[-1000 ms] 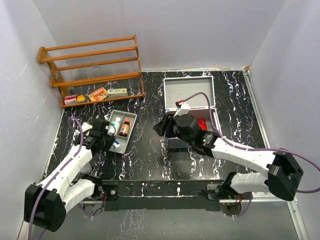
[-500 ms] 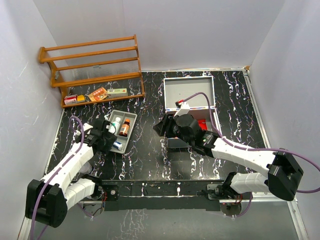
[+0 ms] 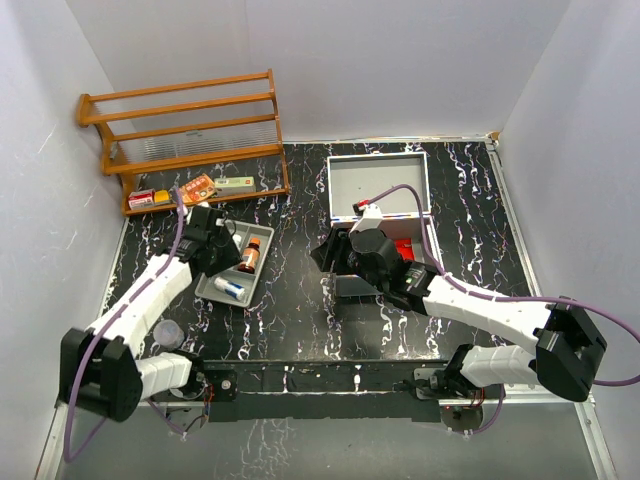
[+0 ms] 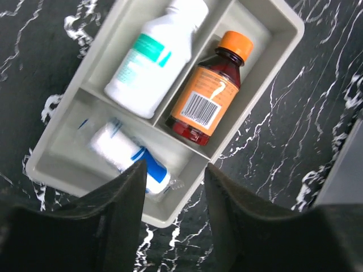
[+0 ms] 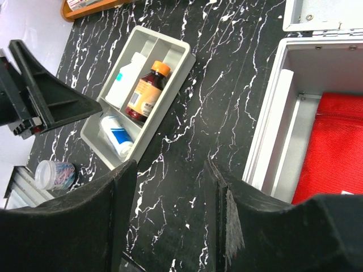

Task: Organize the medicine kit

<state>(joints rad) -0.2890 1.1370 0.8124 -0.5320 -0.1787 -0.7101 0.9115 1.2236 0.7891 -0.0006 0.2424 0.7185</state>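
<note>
Hovering above the shallow grey divided plastic tray (image 4: 68, 153), the left gripper (image 4: 173, 168) points down, jaws half-open, empty. The large silver-grey metal medicine kit (image 3: 378, 188) lies well to its right, lid open, long axis running near to far; the right gripper (image 5: 170, 164), open and empty, hangs nearer.

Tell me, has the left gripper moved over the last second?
Yes. The left gripper has shifted away from the robot, toward the wooden rack, and is now over the middle of the grey tray.
</note>
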